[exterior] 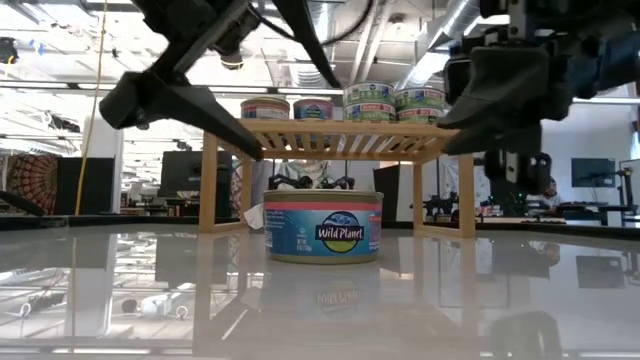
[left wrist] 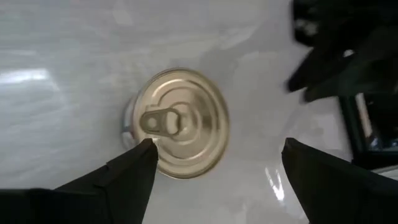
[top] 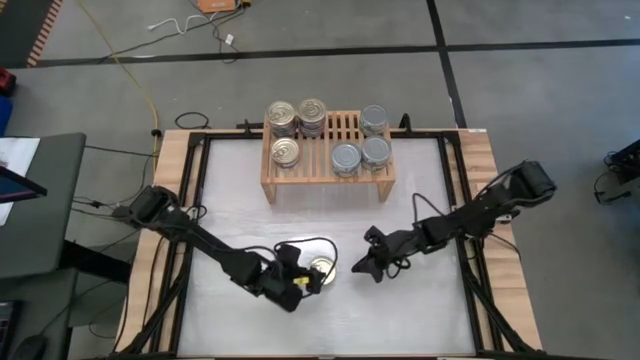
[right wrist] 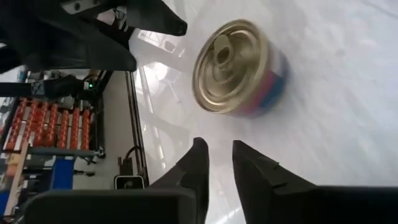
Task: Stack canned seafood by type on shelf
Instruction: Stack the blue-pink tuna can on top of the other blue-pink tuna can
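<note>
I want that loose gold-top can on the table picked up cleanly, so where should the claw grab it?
Grip the can across its round side wall, coming straight down from above. It stands upright and alone on the table, and the left claw hangs open over it; the flat lid offers no hold.

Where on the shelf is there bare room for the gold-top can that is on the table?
The shelf has bare slats in the middle, between the gold-top cans on its left and the silver-top cans on its right. A small free patch lies beside the front gold-top can. The right end is crowded. The loose can sits by the left gripper.
</note>
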Controlling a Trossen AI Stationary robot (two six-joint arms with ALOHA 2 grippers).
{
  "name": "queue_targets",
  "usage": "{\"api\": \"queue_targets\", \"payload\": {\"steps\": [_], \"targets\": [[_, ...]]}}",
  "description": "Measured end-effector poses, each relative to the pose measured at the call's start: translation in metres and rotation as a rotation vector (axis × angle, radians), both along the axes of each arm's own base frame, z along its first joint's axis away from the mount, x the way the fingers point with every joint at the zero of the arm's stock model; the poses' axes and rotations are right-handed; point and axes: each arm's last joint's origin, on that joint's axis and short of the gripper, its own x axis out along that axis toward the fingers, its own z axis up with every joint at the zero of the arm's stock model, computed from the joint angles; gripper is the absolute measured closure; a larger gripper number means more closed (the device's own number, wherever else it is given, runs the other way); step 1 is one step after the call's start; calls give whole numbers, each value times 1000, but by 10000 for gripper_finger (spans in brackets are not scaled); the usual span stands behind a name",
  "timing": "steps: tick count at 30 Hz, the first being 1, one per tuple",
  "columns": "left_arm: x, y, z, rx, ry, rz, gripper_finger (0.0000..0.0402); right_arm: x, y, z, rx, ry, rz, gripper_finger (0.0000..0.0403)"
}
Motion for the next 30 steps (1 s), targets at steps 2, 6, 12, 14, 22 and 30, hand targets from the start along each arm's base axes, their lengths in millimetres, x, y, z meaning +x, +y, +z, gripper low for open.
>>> {"api": "queue_targets", "payload": {"steps": [2, 6, 12, 14, 22, 30], "targets": [[-4, -6, 1, 30, -27, 14, 72, 11, 4, -1, -2, 6, 2, 301], [-16, -14, -7, 31, -40, 80, 72, 31, 10, -3, 1, 18, -7, 285], [-37, -24, -25, 4, -62, 152, 72, 51, 16, -13, -6, 76, -7, 275], [-41, -26, -28, 5, -68, 163, 72, 54, 14, -18, 2, 107, 9, 275], [-40, -26, -28, 11, -83, 166, 73, 59, -7, -22, 31, 168, -41, 275], [-37, -21, -28, 23, -78, 172, 73, 61, -15, -22, 15, 161, -54, 276]]}}
